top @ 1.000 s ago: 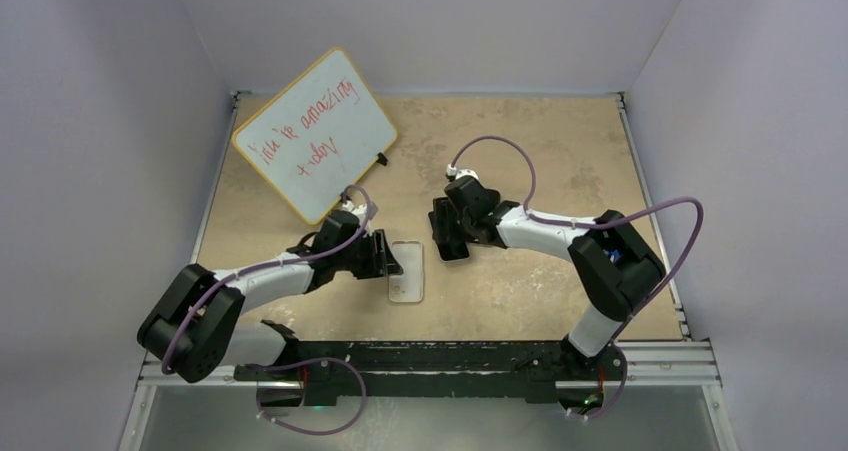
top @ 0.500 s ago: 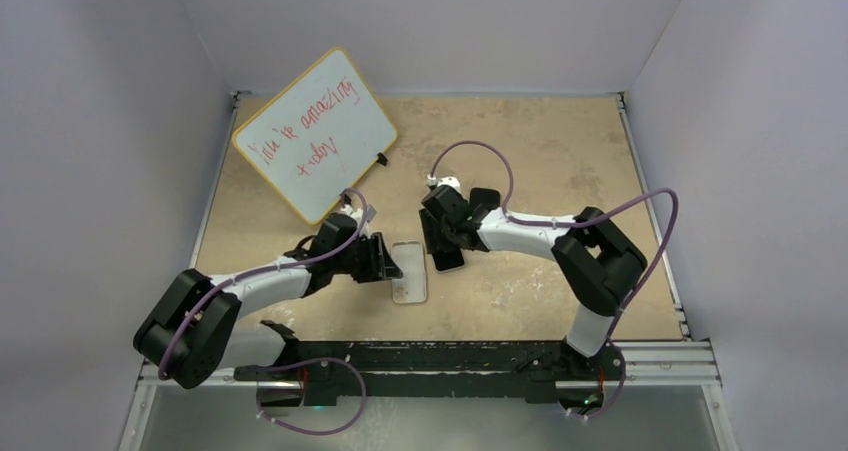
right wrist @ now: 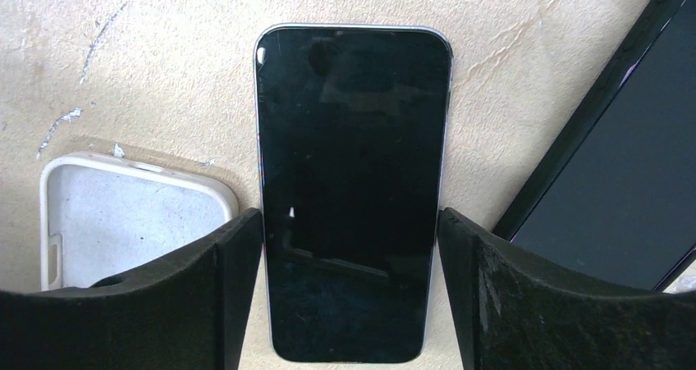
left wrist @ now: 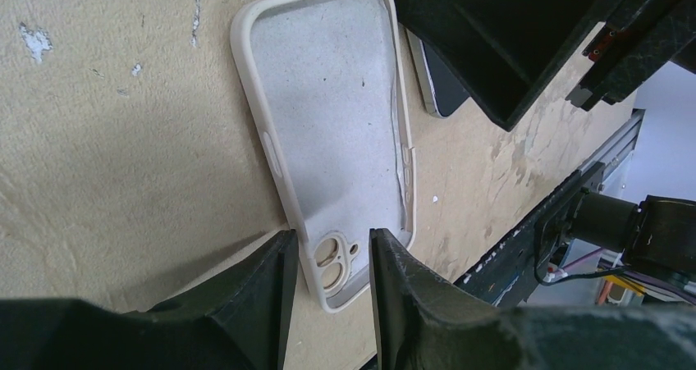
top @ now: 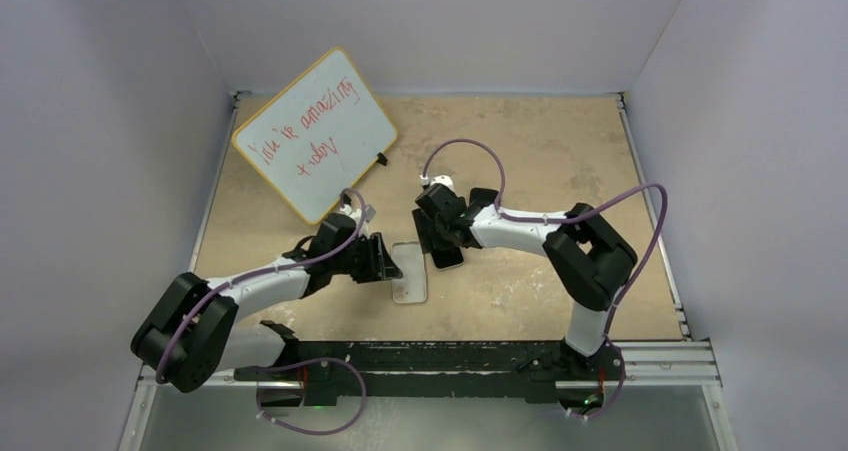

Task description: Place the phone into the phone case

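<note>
The whitish phone case [top: 408, 277] lies open side up near the table's front middle; it also shows in the left wrist view [left wrist: 332, 99]. My left gripper [top: 392, 265] is open, and its fingers straddle the case's long wall at the camera-hole corner [left wrist: 332, 237]. The black phone [top: 449, 256] lies screen up just right of the case and parallel to it. My right gripper [top: 443, 239] is open around the phone's long sides [right wrist: 349, 218]. The phone [right wrist: 353, 181] fills the gap between both pads, and a case corner [right wrist: 123, 214] shows at lower left.
A yellow-framed whiteboard [top: 315, 136] with red writing leans at the back left. A dark flat slab [right wrist: 611, 165] lies just right of the phone in the right wrist view. The metal rail [top: 480, 356] runs along the near edge.
My right gripper has moved left and slightly forward with the phone, bringing it close beside the case. The left gripper and the case have stayed in place.
</note>
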